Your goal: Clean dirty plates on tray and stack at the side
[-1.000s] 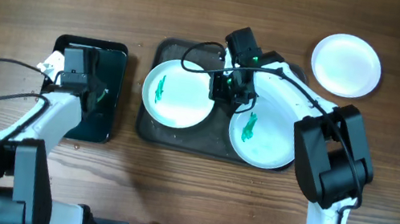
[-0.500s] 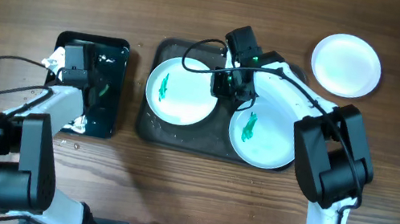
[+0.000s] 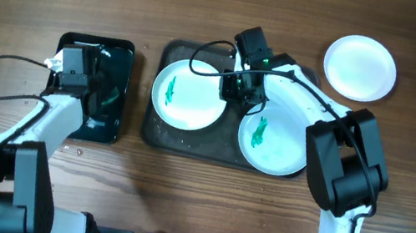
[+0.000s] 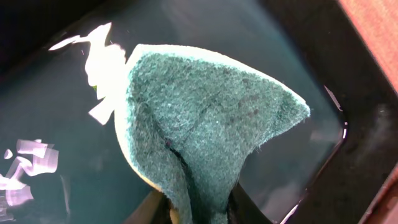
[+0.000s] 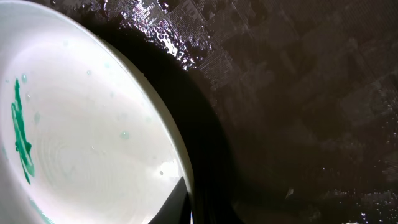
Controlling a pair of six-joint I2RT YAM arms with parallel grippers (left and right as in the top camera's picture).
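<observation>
The dark tray holds two white plates. The left plate and the right plate each carry a teal smear. A third, clean plate lies on the table at the far right. My right gripper is shut on the left plate's right rim. The right wrist view shows that plate, its smear, and my gripper pinching the rim over the wet tray. My left gripper is opening at a green sponge inside the black tub.
The black tub holds shallow water and stands left of the tray. A black cable loops over the left plate's top edge. Bare wood table lies in front of and behind the tray.
My left gripper has shifted a little inside the tub with the sponge. The left plate has edged slightly up and right. The right gripper stays at its rim.
</observation>
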